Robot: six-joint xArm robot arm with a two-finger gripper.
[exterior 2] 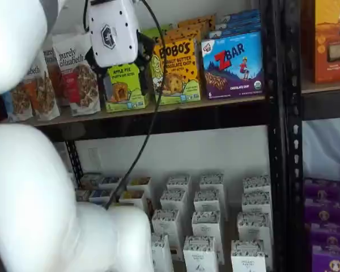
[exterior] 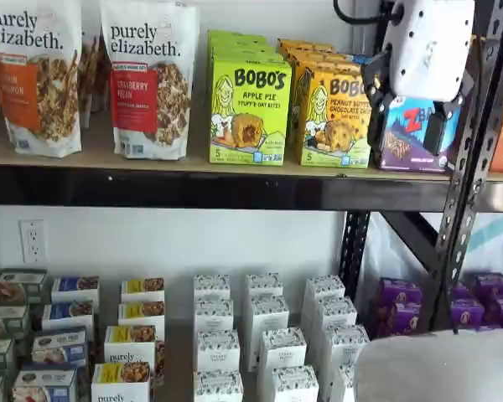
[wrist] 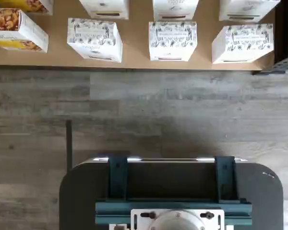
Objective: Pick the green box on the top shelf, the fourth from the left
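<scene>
- Green box (exterior: 250,107) stands upright on the top shelf (exterior: 235,186), front face toward the cameras, long axis vertical. Granola pouch (exterior: 149,77) just to its left, yellow-orange Bobo's box (exterior: 335,117) touching or nearly touching on its right.
- More green cartons are lined up behind it, so only the front one is reachable.
- Gripper (exterior: 411,126) hangs at shelf height, out in front of the shelf, well right of the green box in this shelf view, before the purple ZBar carton (exterior: 419,134).
- In a shelf view the white gripper body (exterior 2: 113,34) overlaps the green box's upper part (exterior 2: 123,88) (a matter of viewing angle, I judge).
- Finger state: open; the black fingers are seen apart, clear gap between them.
- Judgement: next move is leftward along the shelf, then inward, fingers straddling the box's narrow width.
- Wrist view shows only floor, the mount and lower-shelf white and yellow-and-white cartons (wrist: 173,40); target absent there.
</scene>
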